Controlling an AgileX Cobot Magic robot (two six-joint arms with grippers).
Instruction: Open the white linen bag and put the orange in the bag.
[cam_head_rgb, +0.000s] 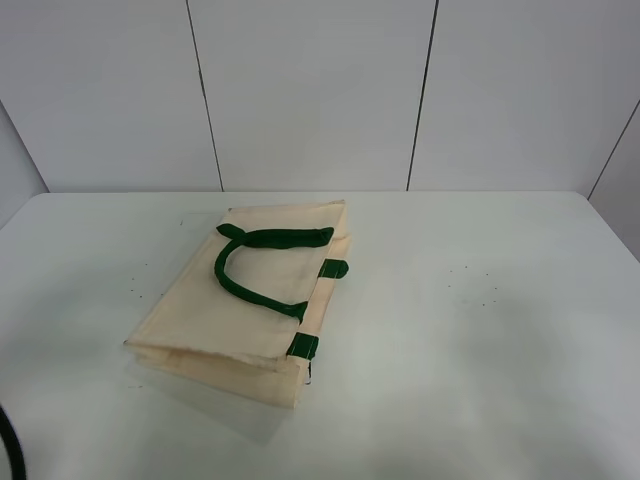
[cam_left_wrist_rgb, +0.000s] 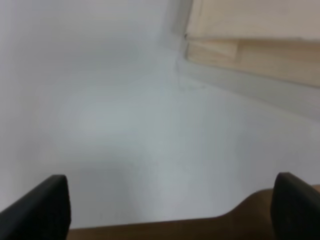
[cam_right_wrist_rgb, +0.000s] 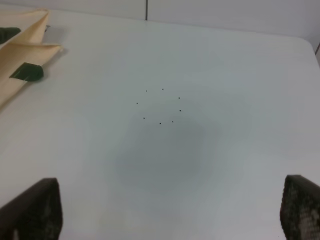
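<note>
The white linen bag (cam_head_rgb: 250, 300) lies flat and folded on the white table (cam_head_rgb: 480, 330), left of centre, with its dark green handle (cam_head_rgb: 262, 262) looped on top. A bag corner shows in the left wrist view (cam_left_wrist_rgb: 250, 45) and an edge with a green tab in the right wrist view (cam_right_wrist_rgb: 20, 60). The orange is not in view in any frame. My left gripper (cam_left_wrist_rgb: 170, 210) is open and empty over bare table near the bag's corner. My right gripper (cam_right_wrist_rgb: 170, 215) is open and empty over the table to the right of the bag. Neither gripper shows in the exterior view.
A ring of small black dots (cam_right_wrist_rgb: 160, 107) marks the table right of the bag, also seen in the exterior view (cam_head_rgb: 470, 282). A white panelled wall (cam_head_rgb: 320, 90) stands behind the table. A dark cable (cam_head_rgb: 8, 450) curves at the front left corner.
</note>
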